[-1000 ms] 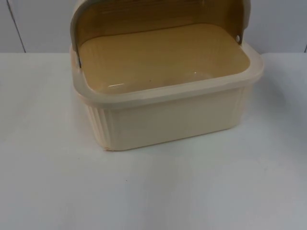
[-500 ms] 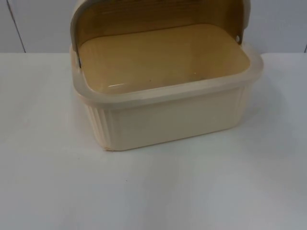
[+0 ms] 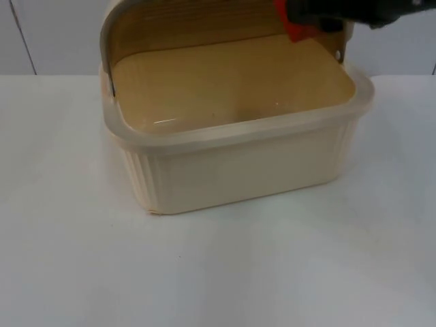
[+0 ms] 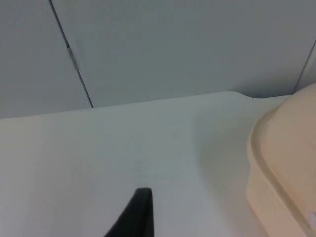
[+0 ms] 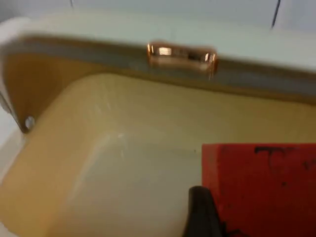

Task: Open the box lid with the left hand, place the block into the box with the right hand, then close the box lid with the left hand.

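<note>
The box stood on the white table with its lid swung back and upright behind the cavity; a copper-coloured handle showed on the lid's edge. The interior held nothing. The box's long axis ran across the table, roughly parallel to the partition wall, its open mouth facing up.

The right gripper was above the box's rear corner on the robot's right, just in front of the lid, clamped on the red block. The block hung over the cavity, clear of the floor. Its upper edge lay about parallel to the lid's edge; which of its axes is longest could not be judged. A dark mark, possibly a letter, appeared on its face.

The left gripper waited high over the table beside the box's left end, apart from it. Whether its fingers were spread or closed could not be told.

Judgement: the placing step was in hand. The block should be brought further inward from the lid and rim and lowered near the floor before release, so it neither catches the lid nor bounces.
</note>
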